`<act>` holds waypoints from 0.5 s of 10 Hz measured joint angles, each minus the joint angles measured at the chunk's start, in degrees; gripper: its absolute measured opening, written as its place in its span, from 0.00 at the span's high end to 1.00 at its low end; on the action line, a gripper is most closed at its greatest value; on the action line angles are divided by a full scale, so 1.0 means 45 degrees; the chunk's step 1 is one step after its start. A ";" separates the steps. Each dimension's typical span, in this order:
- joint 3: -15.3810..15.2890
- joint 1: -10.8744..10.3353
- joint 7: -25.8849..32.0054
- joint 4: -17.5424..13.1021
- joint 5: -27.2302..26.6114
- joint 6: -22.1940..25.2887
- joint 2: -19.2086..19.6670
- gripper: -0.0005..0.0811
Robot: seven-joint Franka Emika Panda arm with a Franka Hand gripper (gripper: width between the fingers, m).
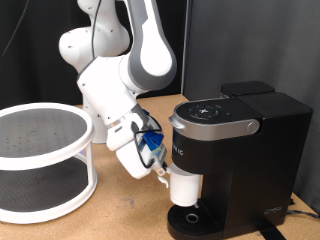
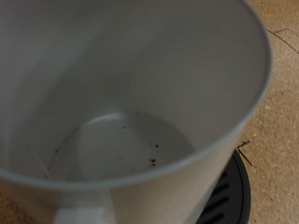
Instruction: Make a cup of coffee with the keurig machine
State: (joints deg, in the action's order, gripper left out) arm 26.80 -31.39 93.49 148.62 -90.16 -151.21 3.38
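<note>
The white cup is held in the air under the spout of the black keurig machine, over its round drip base. My gripper is right against the side of the cup that faces the exterior view's left, at rim height. Its fingers are hidden behind black cabling and the cup. In the wrist view the cup fills the picture. Its inside is empty, with dark specks on the bottom, and the handle stub shows at the edge. The dark drip base shows beside it. The machine's lid is down.
A white two-tier round rack stands at the exterior view's left on the wooden table. A black curtain hangs behind. A cable runs from the machine at the exterior view's right.
</note>
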 joint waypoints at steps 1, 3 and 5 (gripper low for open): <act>-0.0144 -0.0020 0.0426 -0.0077 -0.0525 -0.0050 0.0160 0.92; -0.0288 -0.0026 0.1103 -0.0227 -0.1308 -0.0092 0.0565 0.92; -0.0333 -0.0025 0.1378 -0.0479 -0.1869 -0.0151 0.1079 0.92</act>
State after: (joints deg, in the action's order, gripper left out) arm 25.30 -31.50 99.69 146.46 -98.57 -151.89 8.23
